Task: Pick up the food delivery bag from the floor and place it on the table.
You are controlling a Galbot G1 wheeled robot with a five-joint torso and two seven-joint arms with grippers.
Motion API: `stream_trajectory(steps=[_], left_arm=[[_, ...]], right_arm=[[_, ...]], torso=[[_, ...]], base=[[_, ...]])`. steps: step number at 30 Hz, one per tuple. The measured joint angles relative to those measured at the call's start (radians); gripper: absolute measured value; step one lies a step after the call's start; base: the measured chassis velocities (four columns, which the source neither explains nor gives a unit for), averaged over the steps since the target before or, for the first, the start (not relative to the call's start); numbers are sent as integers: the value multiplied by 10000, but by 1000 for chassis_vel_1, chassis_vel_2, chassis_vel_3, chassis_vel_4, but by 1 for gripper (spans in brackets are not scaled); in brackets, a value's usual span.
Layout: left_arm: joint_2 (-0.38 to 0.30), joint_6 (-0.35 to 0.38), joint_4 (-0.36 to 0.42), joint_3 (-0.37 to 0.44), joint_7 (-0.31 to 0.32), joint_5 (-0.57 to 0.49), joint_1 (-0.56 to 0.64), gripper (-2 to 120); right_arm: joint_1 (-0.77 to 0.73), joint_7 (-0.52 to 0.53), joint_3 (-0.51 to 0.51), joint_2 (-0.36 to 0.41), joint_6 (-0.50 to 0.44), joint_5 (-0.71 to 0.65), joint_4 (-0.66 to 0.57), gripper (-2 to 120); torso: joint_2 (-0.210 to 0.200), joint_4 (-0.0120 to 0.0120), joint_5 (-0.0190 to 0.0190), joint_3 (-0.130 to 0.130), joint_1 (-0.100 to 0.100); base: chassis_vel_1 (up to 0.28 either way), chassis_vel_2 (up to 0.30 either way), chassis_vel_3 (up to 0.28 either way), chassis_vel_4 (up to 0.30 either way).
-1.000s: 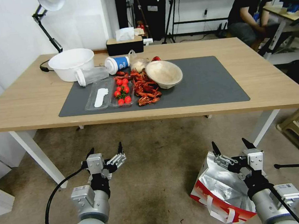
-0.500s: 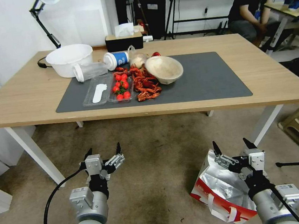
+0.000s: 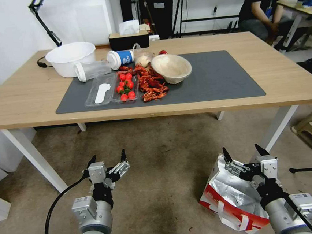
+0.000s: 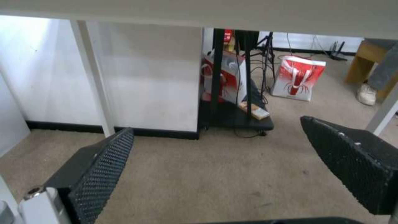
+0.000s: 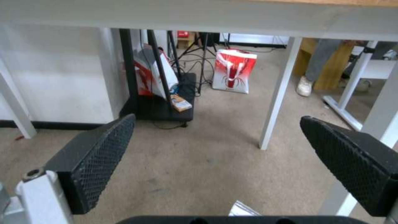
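Crinkled shiny silver foil inside the food delivery bag (image 3: 229, 194), glossy red-and-white paper outside. Matt, worn carpet on the floor (image 3: 161, 168), rough and stained. Light wood grain on the table (image 3: 25, 96), smooth, with white painted legs. Flat matt dark grey mat (image 3: 218, 78). Black, rubbery-looking diamond-textured pads (image 5: 99, 165) on the right end effector (image 3: 244, 152); same textured pads (image 4: 104, 169) on the left end effector (image 3: 107, 158), with brushed metal housings.
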State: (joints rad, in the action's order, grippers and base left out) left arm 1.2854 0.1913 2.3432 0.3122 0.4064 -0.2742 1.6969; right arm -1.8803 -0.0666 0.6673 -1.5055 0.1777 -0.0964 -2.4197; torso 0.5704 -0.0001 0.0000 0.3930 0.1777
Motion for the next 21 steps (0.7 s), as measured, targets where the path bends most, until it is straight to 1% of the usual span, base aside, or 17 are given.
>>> stream_trajectory(steps=[1,4,5,7,9,12,17,20,21], left_arm=[[0,0,0,0,0,0,0,100],[-8,-29,16,1,7,15,33,100],[-8,-29,16,1,7,15,33,100],[-12,-38,26,5,14,18,42,100],[-12,-41,26,6,16,20,44,100],[-9,-56,70,7,16,50,88,100],[7,-61,86,-2,16,81,95,100],[17,-68,86,-16,13,102,128,100],[17,-68,86,-16,13,102,128,100]], right_arm=[[0,0,0,0,0,0,0,100],[7,-9,-11,-13,0,2,0,100],[7,-9,-11,-13,0,2,0,100],[6,-18,-24,-27,0,9,-1,100],[6,-19,-25,-28,0,11,-1,100],[4,-19,-35,-45,-44,117,-1,100],[6,-20,-42,-54,-79,126,-22,100],[-13,-29,-28,-38,-111,108,-25,100],[-13,-29,-28,-38,-111,108,-25,100]], torso=[[0,0,0,0,0],[-254,0,0,-155,-101],[-254,0,0,-155,-101],[-401,0,-1,-252,-152],[-434,0,0,-272,-165],[-632,1,0,-398,-239],[-771,1,0,-483,-291],[-950,1,0,-598,-357],[-950,1,0,-598,-357]], base=[[0,0,0,0],[0,0,0,0],[0,0,0,0],[0,0,0,0],[0,0,0,0],[0,0,0,0],[0,0,0,0],[0,0,0,0],[0,0,0,0]])
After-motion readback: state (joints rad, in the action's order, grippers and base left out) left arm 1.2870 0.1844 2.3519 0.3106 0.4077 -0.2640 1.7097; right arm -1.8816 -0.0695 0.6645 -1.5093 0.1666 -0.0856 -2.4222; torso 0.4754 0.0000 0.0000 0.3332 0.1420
